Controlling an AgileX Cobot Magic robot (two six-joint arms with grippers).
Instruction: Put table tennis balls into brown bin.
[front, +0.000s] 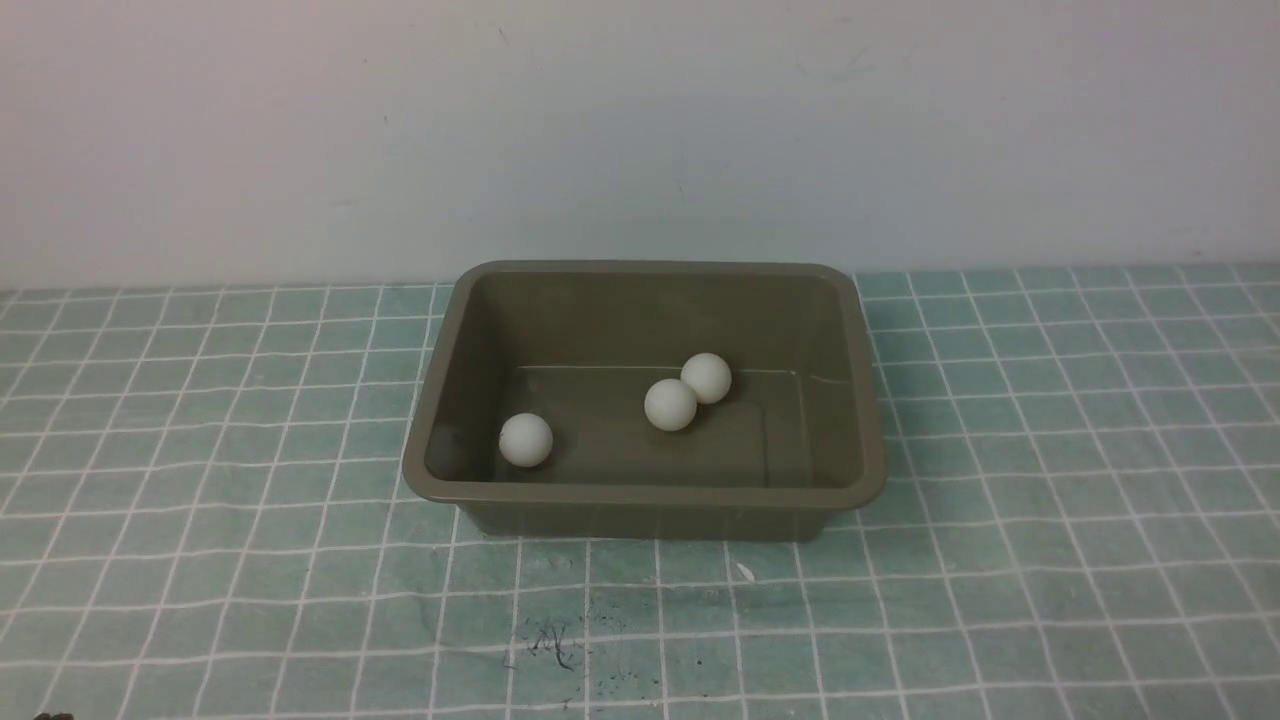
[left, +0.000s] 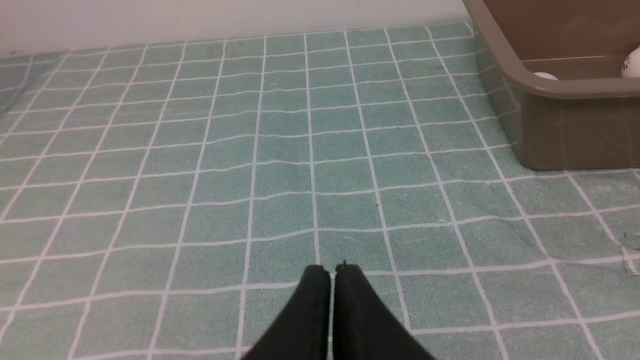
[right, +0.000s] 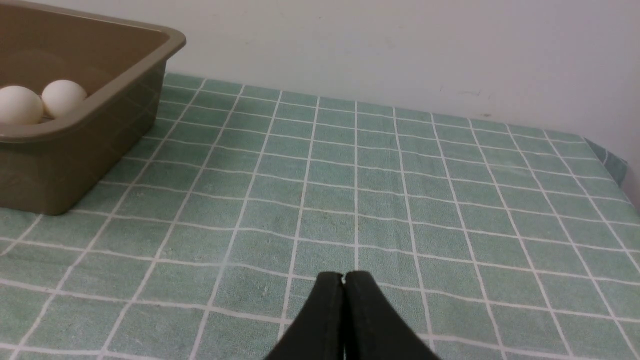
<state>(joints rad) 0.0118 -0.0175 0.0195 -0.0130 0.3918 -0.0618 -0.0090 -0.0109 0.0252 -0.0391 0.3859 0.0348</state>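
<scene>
Brown bin (front: 645, 505) sits mid-surface on the green checked cloth (front: 1000, 600). All three table tennis balls lie on its floor: one (front: 525, 439) near the robot-left wall, two (front: 670, 405) (front: 706, 378) touching near centre. No ball in sight outside it, so the task looks done. Left gripper (left: 332, 272) and right gripper (right: 343, 278) are each pressed together, empty, low over bare cloth on either side of the bin, likely parked.

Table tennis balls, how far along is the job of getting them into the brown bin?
It looks done: three table tennis balls lie inside the brown bin, none on the checked cloth. Nothing is in hand: the left gripper and right gripper are shut and empty over the cloth. Nothing visible is left.
</scene>
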